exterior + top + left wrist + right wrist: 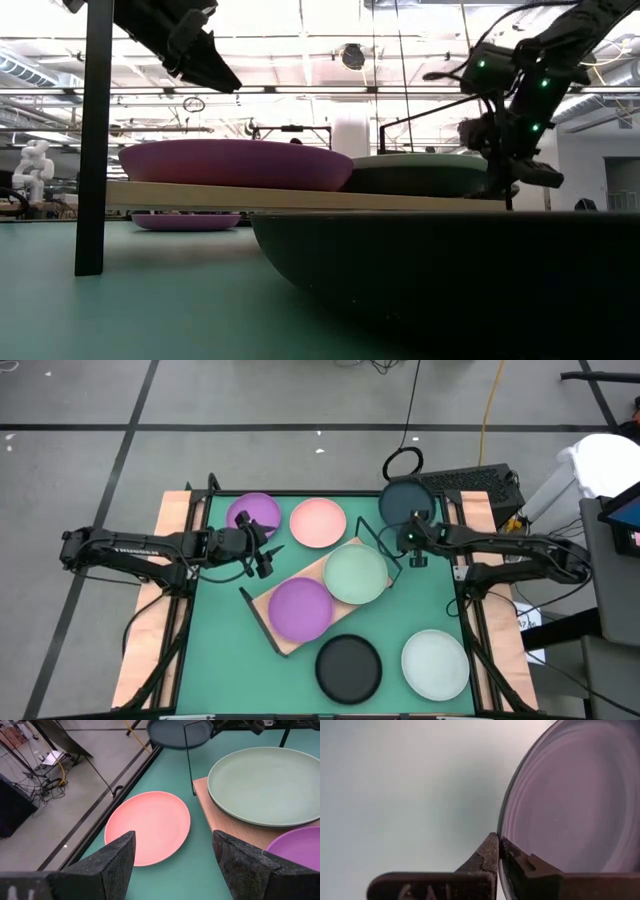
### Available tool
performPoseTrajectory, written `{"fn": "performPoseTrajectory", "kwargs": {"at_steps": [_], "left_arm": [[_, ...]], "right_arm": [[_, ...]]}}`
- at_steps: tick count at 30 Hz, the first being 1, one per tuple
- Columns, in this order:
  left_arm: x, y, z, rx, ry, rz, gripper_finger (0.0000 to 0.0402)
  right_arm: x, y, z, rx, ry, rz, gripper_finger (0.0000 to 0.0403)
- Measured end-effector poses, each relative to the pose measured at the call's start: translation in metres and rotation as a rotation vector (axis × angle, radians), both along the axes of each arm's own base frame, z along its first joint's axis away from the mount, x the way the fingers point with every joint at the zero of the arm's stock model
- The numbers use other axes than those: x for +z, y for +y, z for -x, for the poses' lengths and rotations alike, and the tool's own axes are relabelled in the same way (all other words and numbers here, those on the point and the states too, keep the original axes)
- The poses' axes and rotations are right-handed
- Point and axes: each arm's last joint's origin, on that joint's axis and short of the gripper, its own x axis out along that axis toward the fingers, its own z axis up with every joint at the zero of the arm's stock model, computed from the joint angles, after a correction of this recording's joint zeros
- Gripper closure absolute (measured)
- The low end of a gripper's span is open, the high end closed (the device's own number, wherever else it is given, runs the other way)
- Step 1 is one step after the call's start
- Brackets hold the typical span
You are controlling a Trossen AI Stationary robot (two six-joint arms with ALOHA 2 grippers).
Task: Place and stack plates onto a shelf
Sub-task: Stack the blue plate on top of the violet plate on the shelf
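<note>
In the high view, the right gripper sits at the upper right of the table, its fingers pinched on the near rim of the dark teal plate, which lies just above it in the frame at the table's top edge. The shelf lies in the middle, its long axis running diagonally from lower left to upper right, carrying a purple plate at its lower-left half and a pale green plate at its upper-right half. The left gripper hovers open just left of the shelf, below a second purple plate. In the low view, the shelf board runs level across the frame, with the right gripper at its right end. The left wrist view shows open fingers over a pink plate. The right wrist view shows the closed fingertips clamping the plate's edge.
</note>
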Motion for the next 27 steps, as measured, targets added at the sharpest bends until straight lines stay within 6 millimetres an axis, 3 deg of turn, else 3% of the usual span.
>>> {"fn": "performPoseTrajectory", "kwargs": {"at_steps": [13,27], "left_arm": [[0.0,0.0,0.0,0.002,-0.002,0.003,0.0133],[0.0,0.0,0.0,0.008,-0.008,0.012,0.0133]], "right_arm": [[0.032,0.014,0.011,0.012,-0.155,0.138,0.0402],[0.085,0.024,-0.002,0.056,-0.23,0.224,0.0403]]}}
